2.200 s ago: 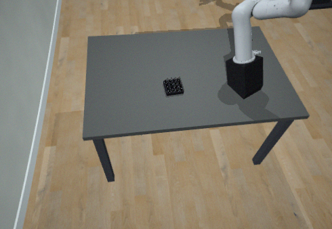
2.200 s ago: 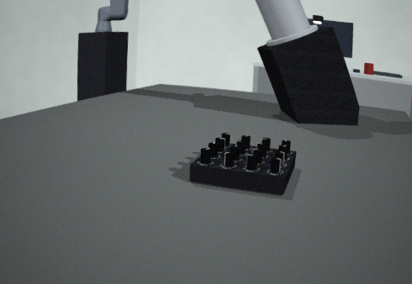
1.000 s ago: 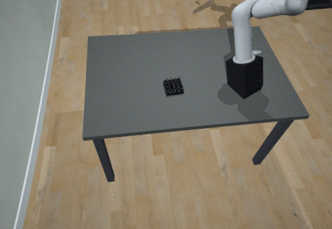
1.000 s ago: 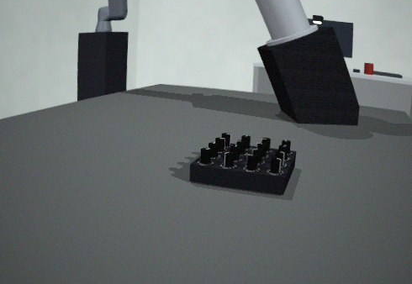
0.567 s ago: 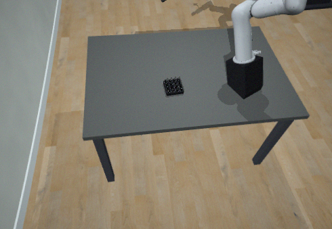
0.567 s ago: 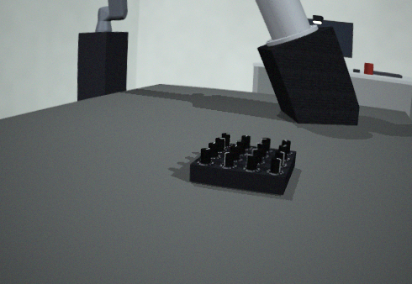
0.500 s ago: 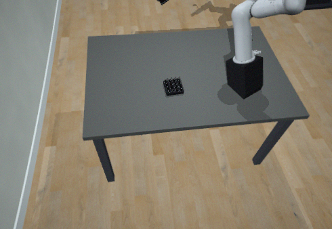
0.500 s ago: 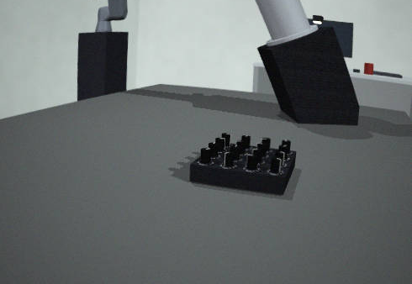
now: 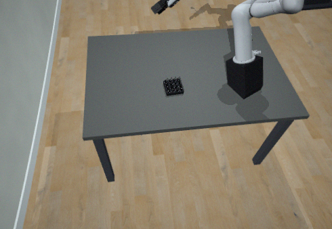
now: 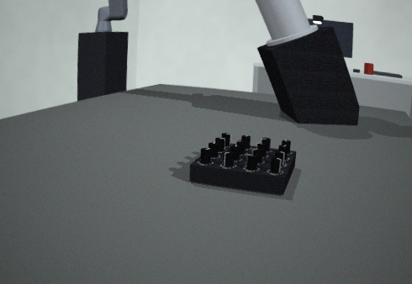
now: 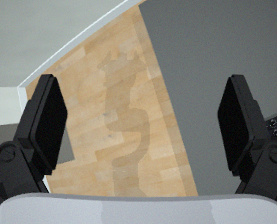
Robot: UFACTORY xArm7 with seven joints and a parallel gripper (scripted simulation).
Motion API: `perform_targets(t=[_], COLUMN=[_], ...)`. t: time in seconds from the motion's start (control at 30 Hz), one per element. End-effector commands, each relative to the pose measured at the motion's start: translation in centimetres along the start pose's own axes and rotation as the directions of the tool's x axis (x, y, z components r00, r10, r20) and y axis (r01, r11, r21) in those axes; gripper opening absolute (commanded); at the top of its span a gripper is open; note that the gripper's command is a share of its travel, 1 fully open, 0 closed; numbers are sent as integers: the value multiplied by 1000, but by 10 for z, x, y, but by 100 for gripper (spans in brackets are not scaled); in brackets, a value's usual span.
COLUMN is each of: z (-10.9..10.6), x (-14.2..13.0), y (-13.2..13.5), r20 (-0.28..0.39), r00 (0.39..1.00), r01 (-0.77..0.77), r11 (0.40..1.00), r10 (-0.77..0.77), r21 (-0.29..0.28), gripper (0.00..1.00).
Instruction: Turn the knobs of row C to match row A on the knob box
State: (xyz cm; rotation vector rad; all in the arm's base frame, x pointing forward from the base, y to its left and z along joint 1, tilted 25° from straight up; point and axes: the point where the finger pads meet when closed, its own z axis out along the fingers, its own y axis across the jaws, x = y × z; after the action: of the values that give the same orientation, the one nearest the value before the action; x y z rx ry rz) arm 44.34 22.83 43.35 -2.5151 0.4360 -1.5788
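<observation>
Top view: one dark desk (image 9: 129,64) on four legs, of which two show, stands on a wooden floor (image 9: 190,190). One knob box (image 9: 173,87) sits near the desk's middle, and one black pedestal (image 9: 244,78) at the desk's right carries the white arm (image 9: 242,30). The pincer (image 9: 159,7) hangs beyond the desk's far edge, over the floor, well apart from the box.

Exterior view: the knob box (image 10: 244,169) stands on its feet on the desk (image 10: 105,185), sixteen knobs in four rows of four; their white lines are too small to read. A second arm (image 10: 110,0) on its own pedestal (image 10: 102,64) stands behind.

Wrist view: two black fingers spread wide with nothing between them, floor and desk edge below
</observation>
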Motion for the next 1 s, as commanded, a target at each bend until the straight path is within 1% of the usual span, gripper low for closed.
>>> perform_targets(t=[0.0, 0.03, 0.07, 0.43, 0.47, 0.93, 0.97], z=[1, 1, 32, 34, 63, 64, 90], x=[1, 1, -23, -24, -48, -49, -73], y=[-2, -2, 14, 15, 33, 34, 54], r20=[-2, -2, 55, 58, 121, 122, 187], r00=[1000, 1000, 996, 996, 983, 983, 964], r01=[4, 4, 74, 78, 147, 148, 214], r11=[1000, 1000, 996, 996, 985, 985, 969], r10=[-4, -4, -72, -75, -136, -137, -189], r21=[2, 2, -47, -50, -91, -92, -125], gripper=[100, 100, 100, 100, 100, 100, 100])
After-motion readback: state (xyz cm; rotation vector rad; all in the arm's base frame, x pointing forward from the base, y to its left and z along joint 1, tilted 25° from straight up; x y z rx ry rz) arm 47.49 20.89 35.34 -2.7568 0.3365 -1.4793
